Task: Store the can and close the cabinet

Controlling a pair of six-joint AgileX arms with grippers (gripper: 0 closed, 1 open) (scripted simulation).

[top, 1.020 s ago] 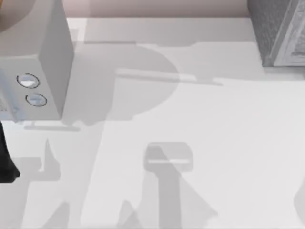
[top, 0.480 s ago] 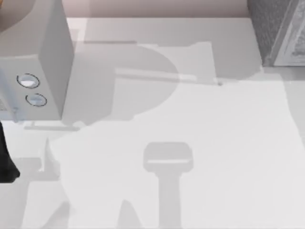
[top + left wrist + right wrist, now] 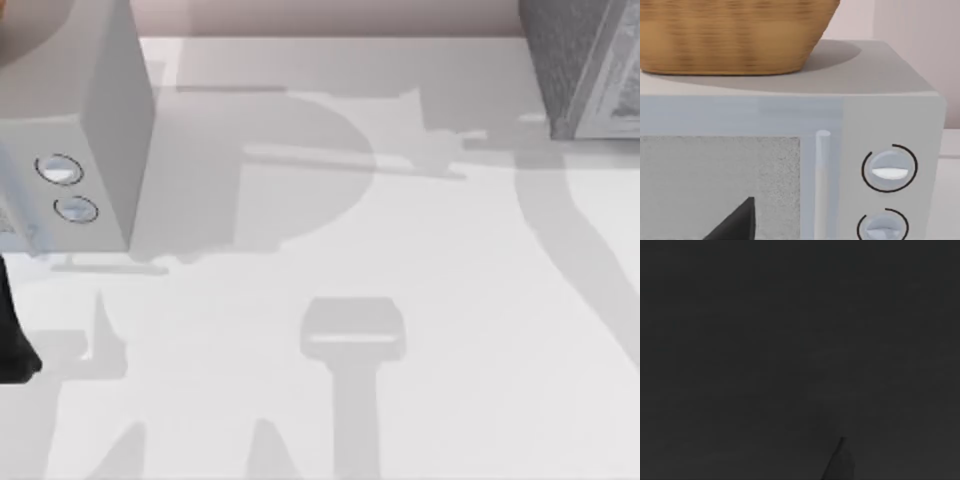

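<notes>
The can is out of view. The cabinet (image 3: 585,70), a grey textured box, stands at the table's far right corner, cut off by the top view's edge. A dark part of my left arm (image 3: 12,345) sits at the table's left edge, in front of the microwave. In the left wrist view one dark fingertip (image 3: 737,222) points at the microwave's door. The right wrist view is dark.
A grey microwave (image 3: 95,120) with two round knobs (image 3: 60,170) stands at the far left, and a woven basket (image 3: 735,35) rests on top of it. Arm shadows lie across the white table (image 3: 400,250).
The shadows on the table's right side have shifted; a long curved shadow now runs from below the cabinet toward the right edge. The microwave and my left arm have not moved.
</notes>
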